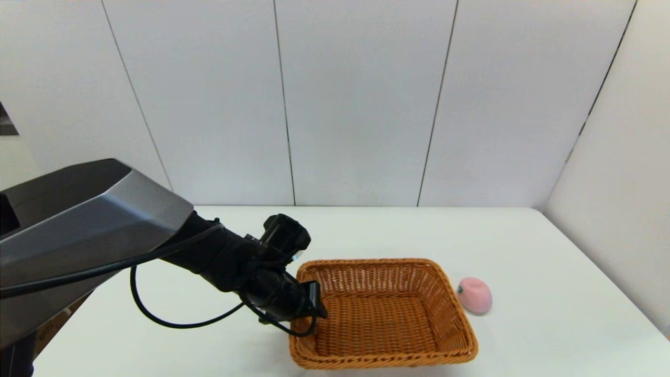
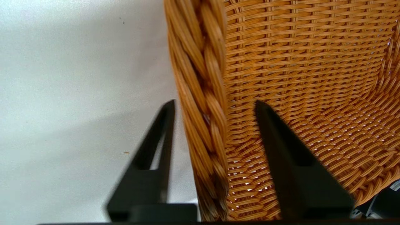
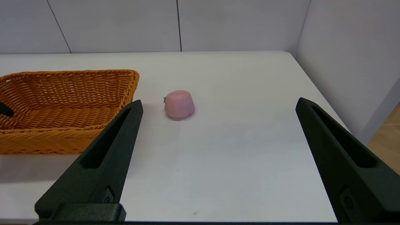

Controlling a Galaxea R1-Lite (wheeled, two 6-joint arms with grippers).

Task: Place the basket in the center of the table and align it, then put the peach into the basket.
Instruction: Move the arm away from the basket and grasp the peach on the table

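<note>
The orange-brown woven basket [image 1: 377,262] sits on the white table [image 1: 549,272], at the near middle. My left gripper [image 1: 314,303] is at the basket's left side. In the left wrist view it [image 2: 214,103] stands open astride the braided rim [image 2: 203,93], one finger outside and one inside, with small gaps on both sides. The pale pink peach [image 1: 475,295] lies on the table just right of the basket. My right gripper [image 3: 219,100] is out of the head view. It hovers open over the table's near right, with the peach [image 3: 179,104] and the basket [image 3: 72,72] ahead of it.
Grey wall panels close off the table's far edge and right side. The table's right edge [image 3: 325,103] runs close to my right gripper. A black cable [image 1: 172,319] loops under my left arm.
</note>
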